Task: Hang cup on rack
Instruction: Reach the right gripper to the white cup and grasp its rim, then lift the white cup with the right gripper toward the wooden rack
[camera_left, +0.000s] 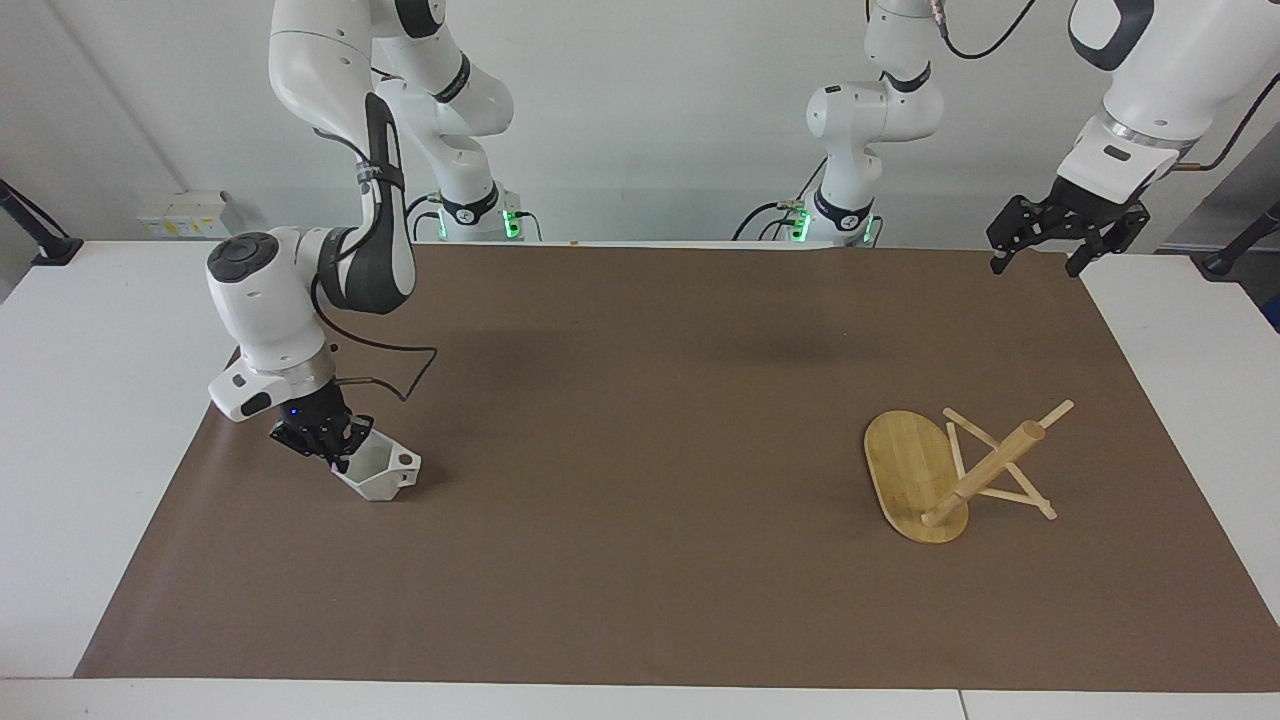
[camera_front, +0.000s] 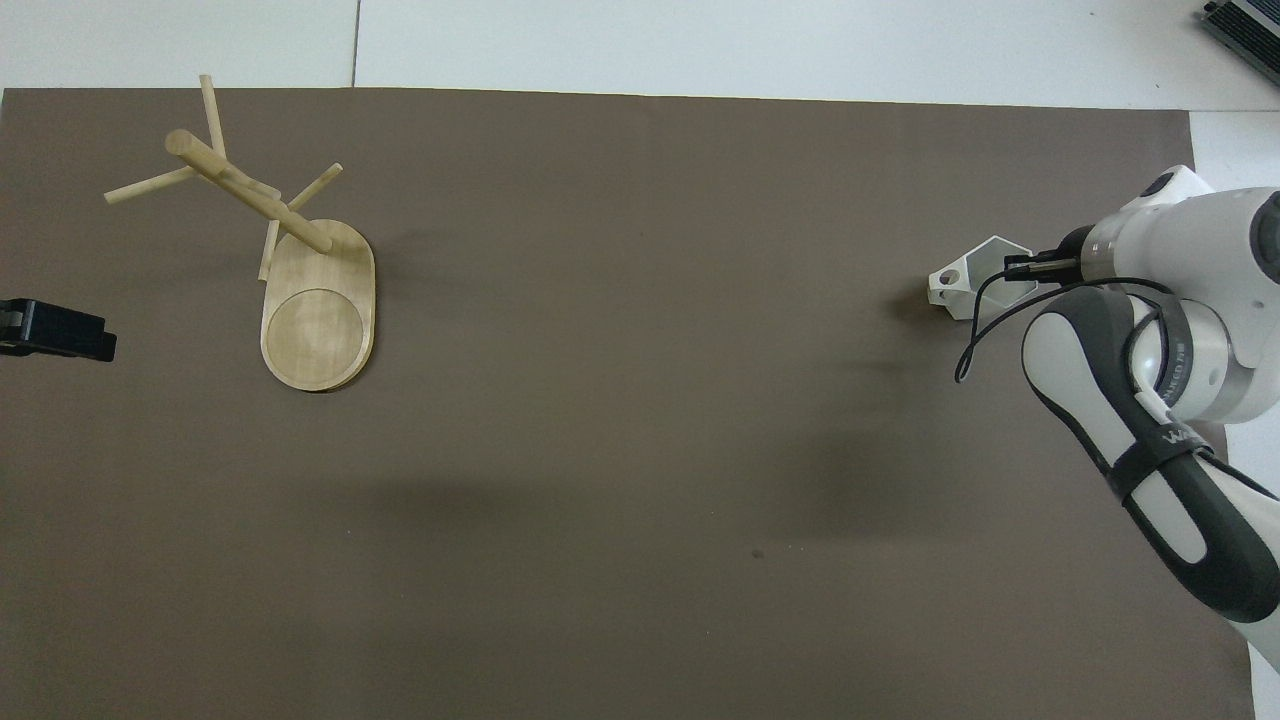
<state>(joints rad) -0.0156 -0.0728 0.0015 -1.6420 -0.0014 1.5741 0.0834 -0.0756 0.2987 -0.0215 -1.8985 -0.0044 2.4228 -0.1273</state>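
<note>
A: Right hand (camera_left: 335, 447) status?

B: Clamped on the rim of the cup (camera_left: 378, 472). Fingertips pinch the wall at the edge nearest the right arm's end of the desk (camera_left: 110, 420). Cup's white and faceted, tipped over with the handle and its round hole pointing toward the middle of the desk. Can't tell if the bottom touches the brown mat (camera_left: 640, 440) or sits just off it.

A: Overhead view?

B: Cup (camera_front: 968, 283) pokes out from under the right arm's wrist; the hand itself is mostly hidden there. Open mouth visible, handle hole too.

A: Where on the desk?

B: On the mat toward the right arm's end, well apart from the rack (camera_left: 958, 470).

A: Rack?

B: Toward the left arm's end, also on the mat. Bamboo, oval base, thick post with thin peg sticks crossing it. Nothing hanging on it. In the overhead view the rack (camera_front: 290, 260) reads as upright on its flat base; the post only looks slanted because of the camera angle.

A: Left hand (camera_left: 1050, 240)?

B: Fingers spread wide, holding nothing. Up in the air over the middle of the mat's edge at the left arm's end, waiting. Overhead catches just a dark bit of it (camera_front: 55, 330) at the frame edge.
</note>
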